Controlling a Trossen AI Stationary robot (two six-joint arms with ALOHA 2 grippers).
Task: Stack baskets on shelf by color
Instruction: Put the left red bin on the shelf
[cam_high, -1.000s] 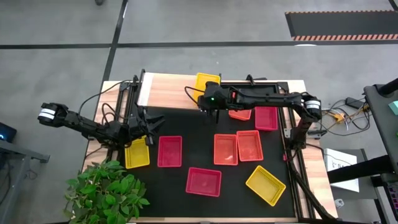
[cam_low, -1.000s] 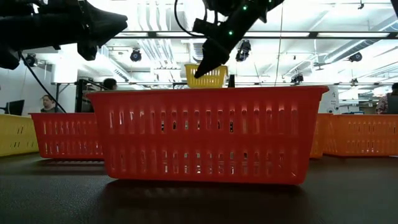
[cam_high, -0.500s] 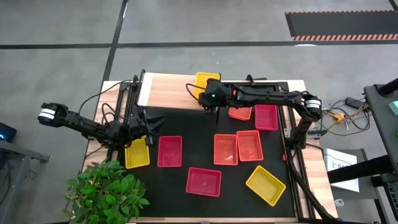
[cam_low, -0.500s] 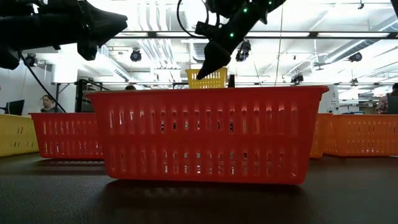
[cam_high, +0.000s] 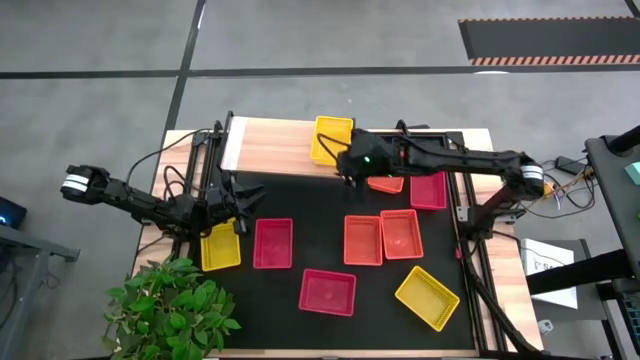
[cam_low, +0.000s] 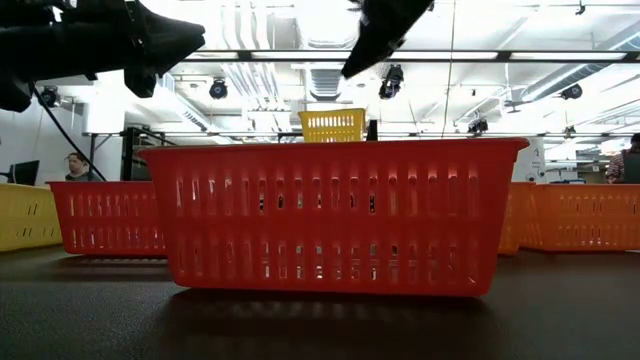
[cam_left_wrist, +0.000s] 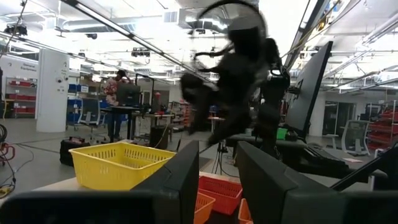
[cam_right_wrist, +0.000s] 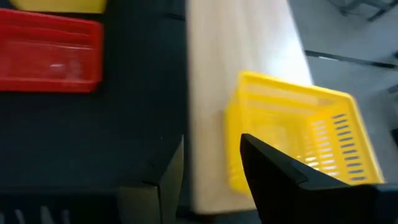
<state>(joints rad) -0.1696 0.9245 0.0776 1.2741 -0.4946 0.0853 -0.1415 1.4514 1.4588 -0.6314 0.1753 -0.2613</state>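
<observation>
A yellow basket (cam_high: 332, 139) sat on the light wooden shelf (cam_high: 270, 145) at the table's 12 o'clock edge, free of any grip. The right gripper (cam_high: 350, 172) hung just off that basket's 5 o'clock corner, over the black mat (cam_high: 300, 205), its fingers (cam_right_wrist: 286, 180) parted with nothing between them. The left gripper (cam_high: 243, 200) waited at the mat's 9 o'clock side, jaws partly apart and holding nothing, beside another yellow basket (cam_high: 220, 246). Across the mat lay a red basket (cam_high: 273, 243), a second red basket (cam_high: 328, 291) toward 6 o'clock, two orange baskets (cam_high: 382, 237) side by side near the centre, a pink basket (cam_high: 428, 189) at 2 o'clock, and a third yellow basket (cam_high: 427, 297) at 4 o'clock.
</observation>
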